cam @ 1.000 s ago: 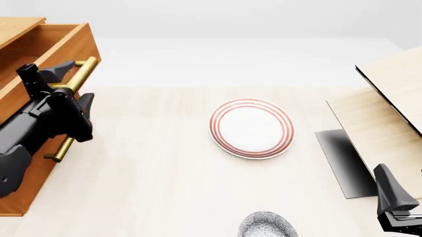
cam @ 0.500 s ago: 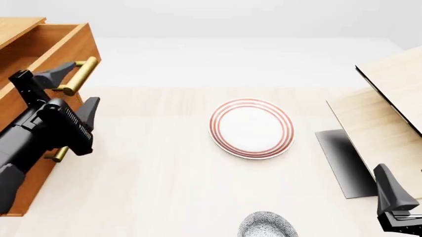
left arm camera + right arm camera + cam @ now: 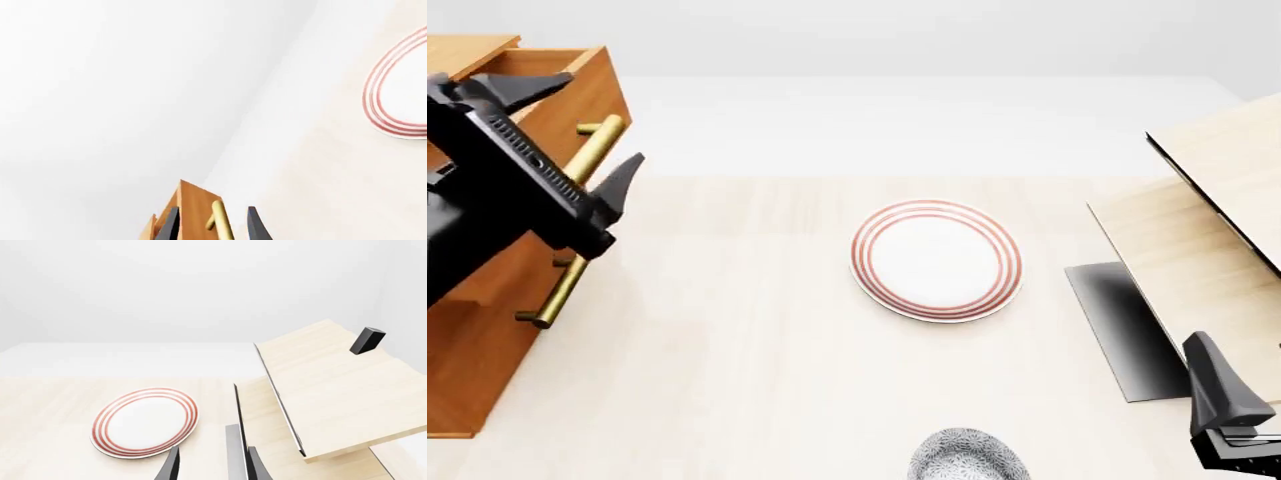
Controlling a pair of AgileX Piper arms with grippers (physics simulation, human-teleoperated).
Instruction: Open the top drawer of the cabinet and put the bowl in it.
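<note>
drawer (image 3: 527, 85): pulled out, top of cabinet (image 3: 481, 330) | bowl (image 3: 968, 457): near edge, untouched; looks rigid, glazed, likely slippery, pinch the rim | left gripper (image 3: 571, 135): spread wide, empty, above handle (image 3: 577, 222) | right gripper (image 3: 211, 467): parted, empty

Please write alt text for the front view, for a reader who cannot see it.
The open black left gripper hovers above the pulled-out top drawer of an orange-brown wooden cabinet. A white red-ringed plate sits mid-table; the speckled grey-blue bowl waits at the near edge.

Bright, even light; sharp, soft shadows.
</note>
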